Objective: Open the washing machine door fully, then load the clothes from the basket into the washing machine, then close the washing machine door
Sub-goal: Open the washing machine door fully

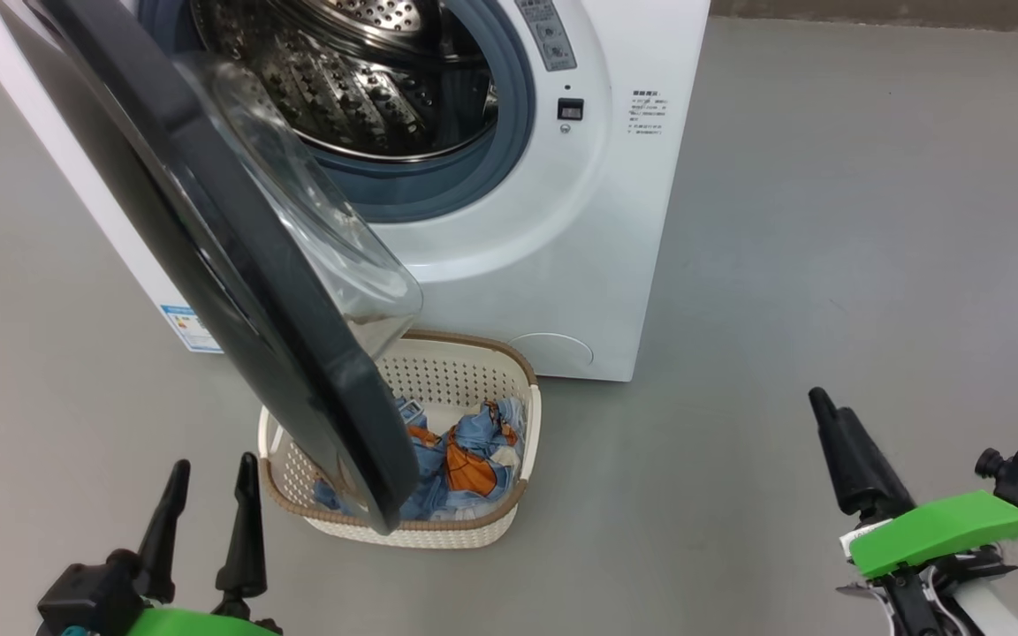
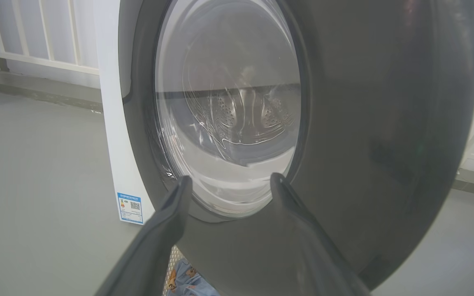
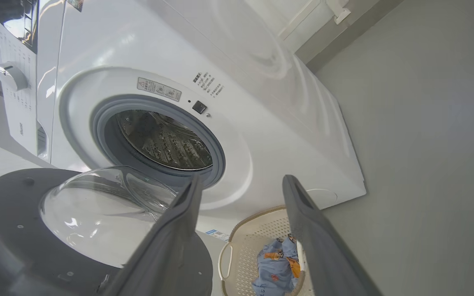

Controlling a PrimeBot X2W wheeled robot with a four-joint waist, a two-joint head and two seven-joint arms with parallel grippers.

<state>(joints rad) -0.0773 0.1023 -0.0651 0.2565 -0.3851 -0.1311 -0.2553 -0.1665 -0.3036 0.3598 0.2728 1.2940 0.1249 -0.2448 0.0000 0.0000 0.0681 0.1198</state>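
Two pincers, both spread wide and gripping nothing. The left pincer (image 1: 214, 461) hovers low beside the lower edge of the one door (image 1: 235, 291), with a strip of floor showing between its dark tapered fingers and the rim. In the left wrist view those fingers frame the bottom of the door's glass window (image 2: 228, 107). The right pincer (image 3: 242, 177) hangs well off to the right over bare floor (image 1: 827, 221), pointing toward the machine's opening and the basket.

The door is swung out from the one washing machine (image 1: 562, 265) and stands nearly edge-on in the head view. It is a wide glossy black ring around a bulging clear bowl, and its lower edge overhangs the left part of the one basket (image 1: 438, 371). The basket's right part lies uncovered from above.

The basket sits on the floor just in front of the machine, below the round opening. Its walls are cream plastic with small holes, under a brown woven-look rim. One crumpled bundle of clothes (image 1: 465, 450), light blue with orange prints, lies inside it.

Behind, the grey rubber seal (image 1: 509, 132) rings the shiny holed steel drum (image 1: 341, 79). Smooth grey floor spreads open to the right of the machine.
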